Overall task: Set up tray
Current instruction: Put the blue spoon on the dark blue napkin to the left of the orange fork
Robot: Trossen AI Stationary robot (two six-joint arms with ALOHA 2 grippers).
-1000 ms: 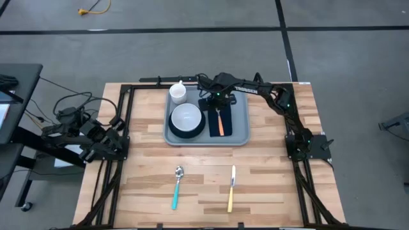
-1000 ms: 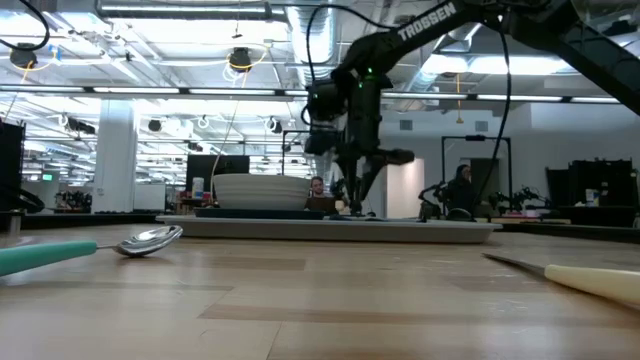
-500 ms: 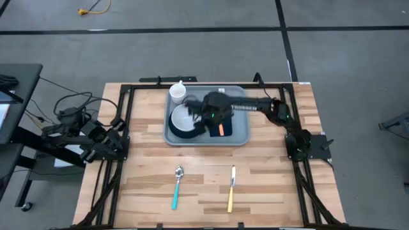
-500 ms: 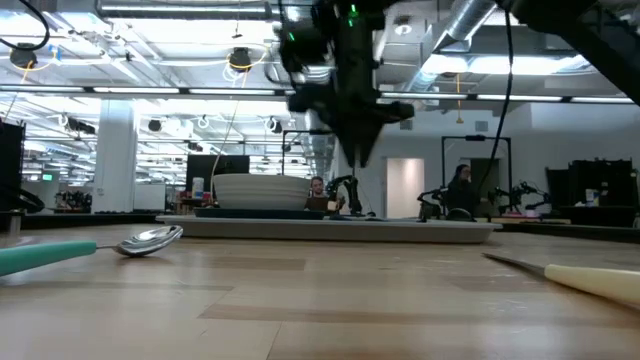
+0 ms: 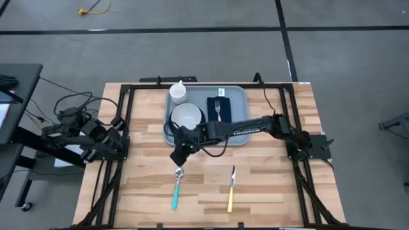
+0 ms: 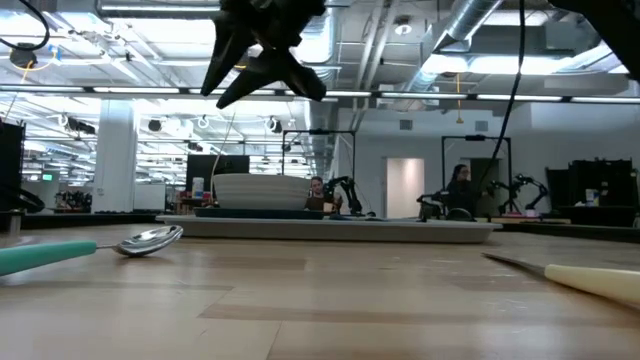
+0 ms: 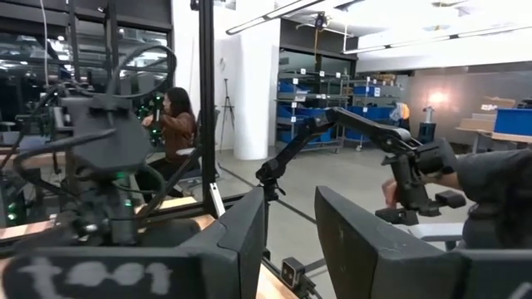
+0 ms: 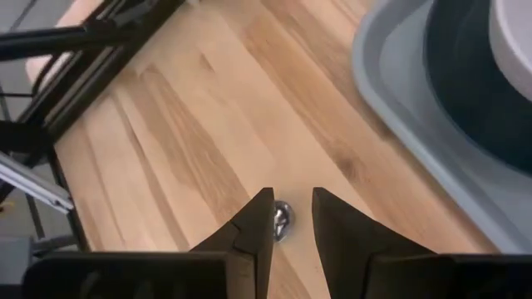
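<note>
With its two fingers parted by a narrow gap and nothing between them, the right pincer (image 5: 179, 155) hangs above the counter (image 5: 268, 179), just short of the near rim of the tray (image 5: 238, 139). Its wrist view shows the bowl of the spoon (image 5: 177, 186) framed in that gap, lying on the bare wood.

Judging from this, the step in hand is picking up the spoon. To do it well, the pincer should come straight down with the gap centred over the neck, where the metal meets the teal handle, not over the rounded bowl, which would likely slip. The fingers should cross the handle squarely and close only once low enough to catch so flat a thing.

Beyond it, the tray sits toward the far side of the counter, carrying a white bowl (image 5: 186, 116) on a dark plate, a cup (image 5: 177, 93) and a fork (image 5: 218, 108) on a black napkin (image 5: 212, 104). A knife (image 5: 231, 189) lies to the spoon's right. The left pincer, parked off the counter's left edge, has its fingers apart.
</note>
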